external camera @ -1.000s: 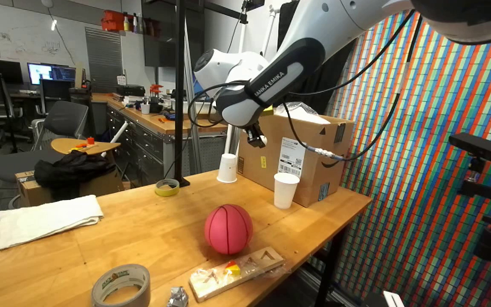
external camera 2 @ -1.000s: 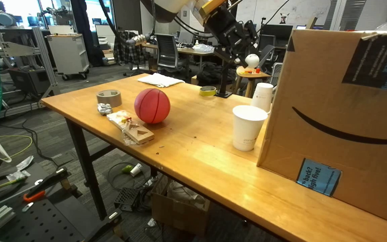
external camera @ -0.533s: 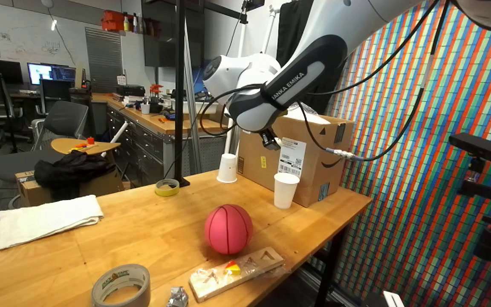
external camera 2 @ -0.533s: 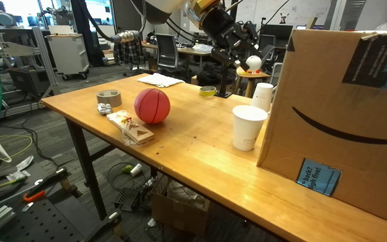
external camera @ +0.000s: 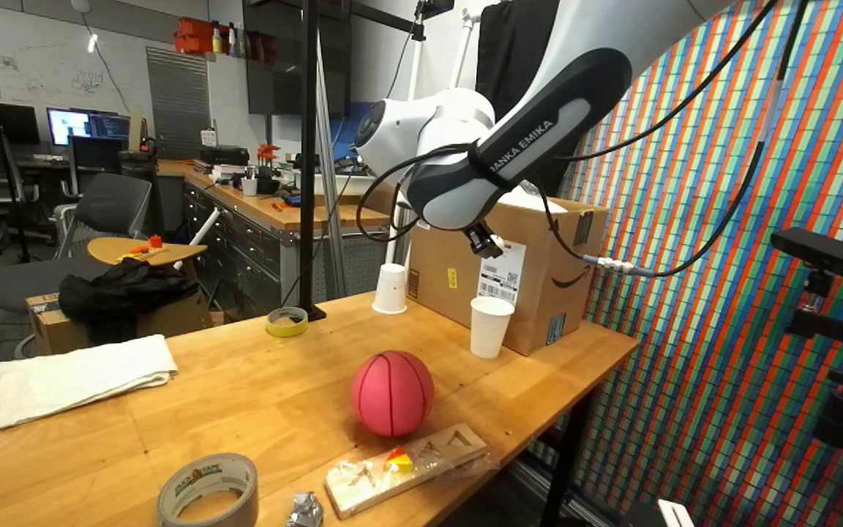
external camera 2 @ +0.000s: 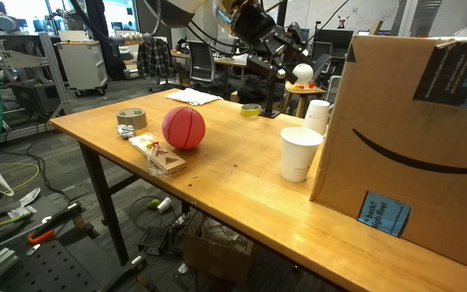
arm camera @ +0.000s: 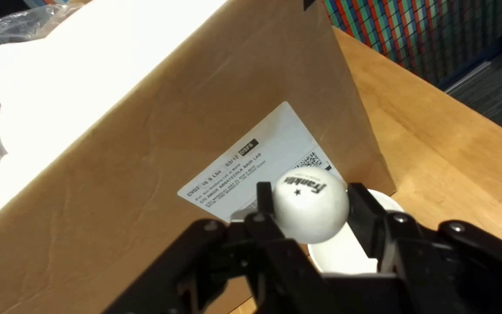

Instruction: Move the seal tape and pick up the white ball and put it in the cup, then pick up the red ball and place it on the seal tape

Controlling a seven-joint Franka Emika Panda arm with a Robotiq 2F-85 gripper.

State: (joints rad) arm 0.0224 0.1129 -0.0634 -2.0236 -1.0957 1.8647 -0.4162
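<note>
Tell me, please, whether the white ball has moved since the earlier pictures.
Yes; in an exterior view, the white ball has moved right, now overlapping the label on the box.

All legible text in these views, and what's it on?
"Franklin": white ball
"DUCK TAPE": seal tape
"ANKA EMIKA", start covered: arm
"CVG2", "03/12", "DSF6", "BAIR LAB": shipping label; address partly blurred
"% back? igh five!": blue sticker
"Start earning 5% back": black label
Too small or blurred: cup, yellow tag, whiteboard, monitor, black wrist housing
</note>
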